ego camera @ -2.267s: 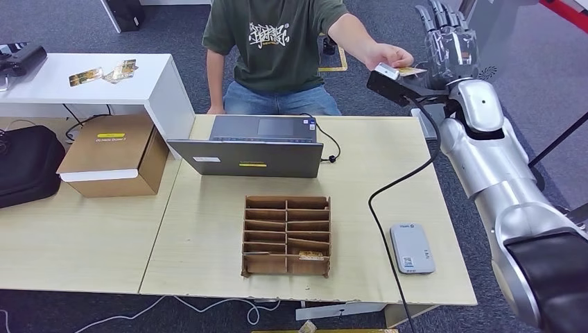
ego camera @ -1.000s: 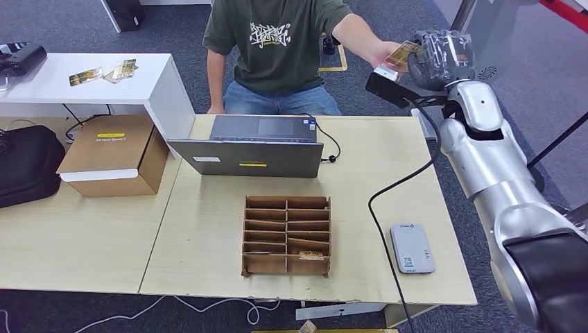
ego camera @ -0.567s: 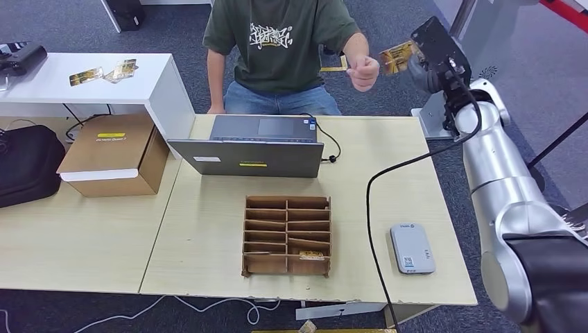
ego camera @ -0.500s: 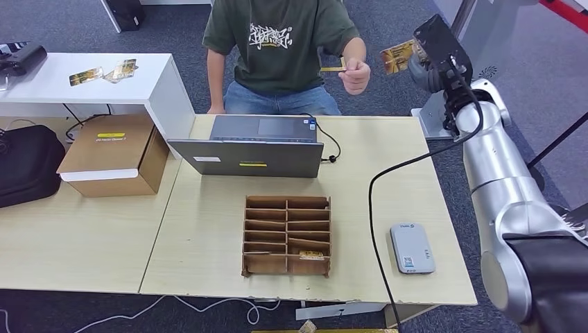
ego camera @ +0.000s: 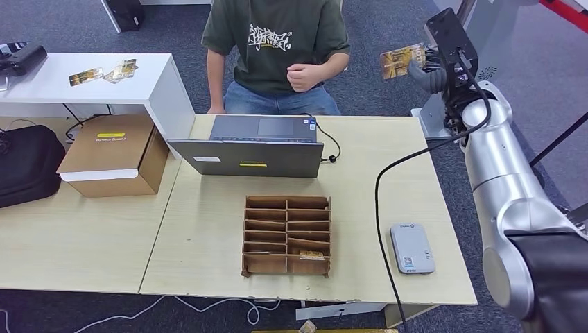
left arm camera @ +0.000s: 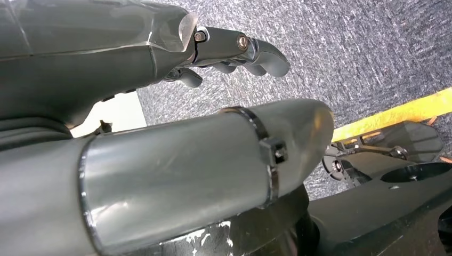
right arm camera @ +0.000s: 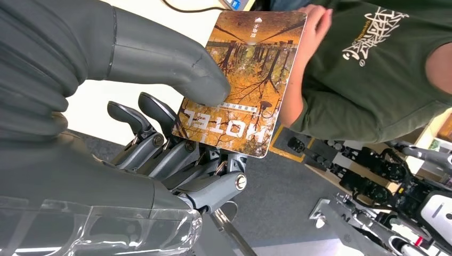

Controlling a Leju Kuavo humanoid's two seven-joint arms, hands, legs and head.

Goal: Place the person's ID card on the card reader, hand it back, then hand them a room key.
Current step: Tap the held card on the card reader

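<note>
The card (right arm camera: 247, 82) pinched in the right hand (right arm camera: 133, 106) carries the word "HOTEL" in white letters on its orange picture. The white print on the person's green shirt (ego camera: 272, 36) is not readable.

An office — grey carpet (ego camera: 374, 28), light desks (ego camera: 208, 229), a laptop (ego camera: 253, 148), trailing cables (ego camera: 388, 208).
</note>
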